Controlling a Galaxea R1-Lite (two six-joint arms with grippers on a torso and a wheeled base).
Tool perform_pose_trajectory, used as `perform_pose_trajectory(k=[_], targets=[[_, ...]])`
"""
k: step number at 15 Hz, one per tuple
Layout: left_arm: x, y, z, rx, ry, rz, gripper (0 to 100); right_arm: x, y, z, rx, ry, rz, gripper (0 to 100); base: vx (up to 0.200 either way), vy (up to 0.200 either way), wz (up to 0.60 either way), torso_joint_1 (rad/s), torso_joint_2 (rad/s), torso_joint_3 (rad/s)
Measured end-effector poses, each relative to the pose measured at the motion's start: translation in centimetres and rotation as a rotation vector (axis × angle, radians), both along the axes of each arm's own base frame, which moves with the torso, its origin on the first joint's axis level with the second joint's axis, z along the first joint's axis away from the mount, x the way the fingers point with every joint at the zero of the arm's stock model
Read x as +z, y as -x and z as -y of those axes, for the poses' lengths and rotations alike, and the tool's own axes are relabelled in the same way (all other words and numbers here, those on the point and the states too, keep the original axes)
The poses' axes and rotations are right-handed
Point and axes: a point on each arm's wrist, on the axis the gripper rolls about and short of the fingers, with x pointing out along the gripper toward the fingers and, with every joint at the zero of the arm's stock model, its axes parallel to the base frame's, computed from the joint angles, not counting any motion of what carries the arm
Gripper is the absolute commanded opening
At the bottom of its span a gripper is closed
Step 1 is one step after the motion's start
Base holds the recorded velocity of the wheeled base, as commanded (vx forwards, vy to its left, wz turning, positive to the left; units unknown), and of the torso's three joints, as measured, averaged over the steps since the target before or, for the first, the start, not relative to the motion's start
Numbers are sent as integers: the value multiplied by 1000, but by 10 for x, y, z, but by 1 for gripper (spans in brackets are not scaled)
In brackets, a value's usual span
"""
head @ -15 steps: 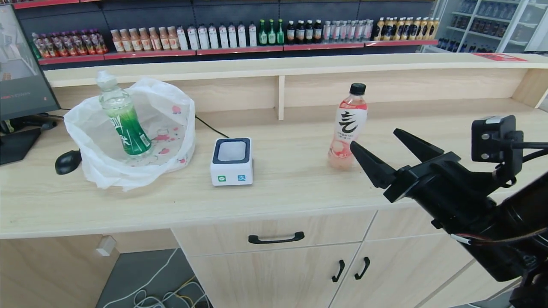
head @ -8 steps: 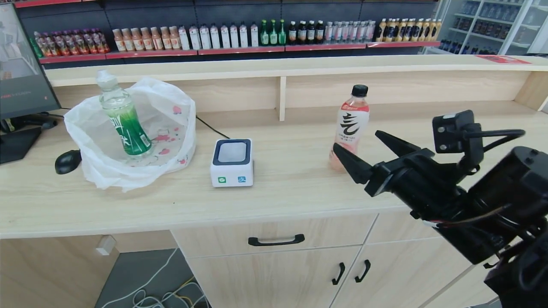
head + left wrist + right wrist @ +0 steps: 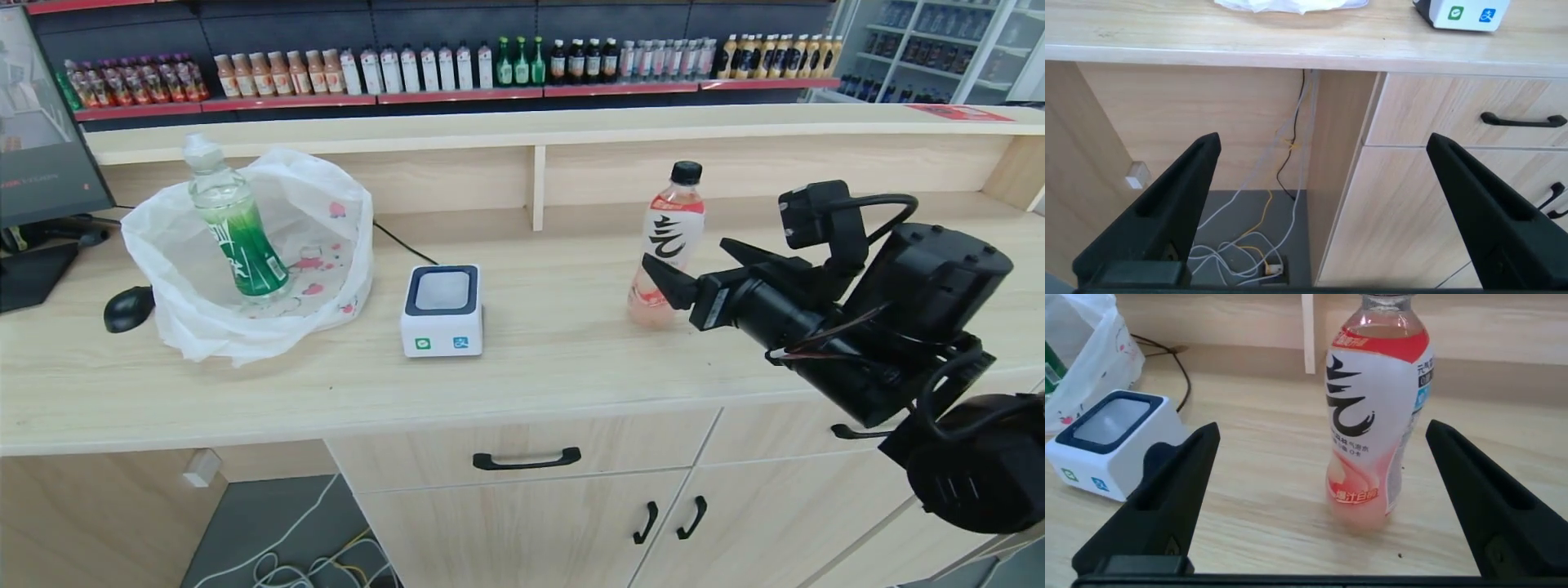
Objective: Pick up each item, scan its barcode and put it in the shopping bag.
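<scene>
A pink drink bottle (image 3: 663, 245) with a black cap stands upright on the wooden counter (image 3: 555, 359), right of centre. My right gripper (image 3: 688, 258) is open just in front of it, its fingers level with the bottle's lower half and apart from it. In the right wrist view the pink bottle (image 3: 1376, 416) stands beyond the right gripper (image 3: 1321, 429), in line with the gap between its fingers. A white scanner (image 3: 442, 309) sits at the counter's middle. The white shopping bag (image 3: 326, 237) at the left holds a green bottle (image 3: 237, 229). My left gripper (image 3: 1323, 139) is open in front of the counter edge.
A monitor (image 3: 41, 122) and a black mouse (image 3: 128, 309) sit at the far left. A raised ledge with an upright divider (image 3: 536, 186) runs along the back. The scanner's black cable (image 3: 400, 238) leads behind the bag. Drawers and cupboard doors (image 3: 526, 456) lie under the counter.
My right gripper has moved down and in toward the pink bottle, still open. The bottles, bag and scanner have stayed put.
</scene>
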Motion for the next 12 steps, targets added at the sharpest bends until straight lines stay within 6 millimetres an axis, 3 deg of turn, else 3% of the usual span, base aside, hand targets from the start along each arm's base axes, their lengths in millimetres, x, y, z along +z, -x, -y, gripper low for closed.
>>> perform_pose_trajectory(k=[7, 12], targets=[[0, 0, 0, 0, 0, 0, 100, -9, -36, -1, -40, -9, 21, 100, 0, 0, 0, 0, 0, 0], [0, 0, 0, 0, 0, 0, 100, -24, -49, -6, -38, -7, 9, 100, 0, 0, 0, 0, 0, 0]])
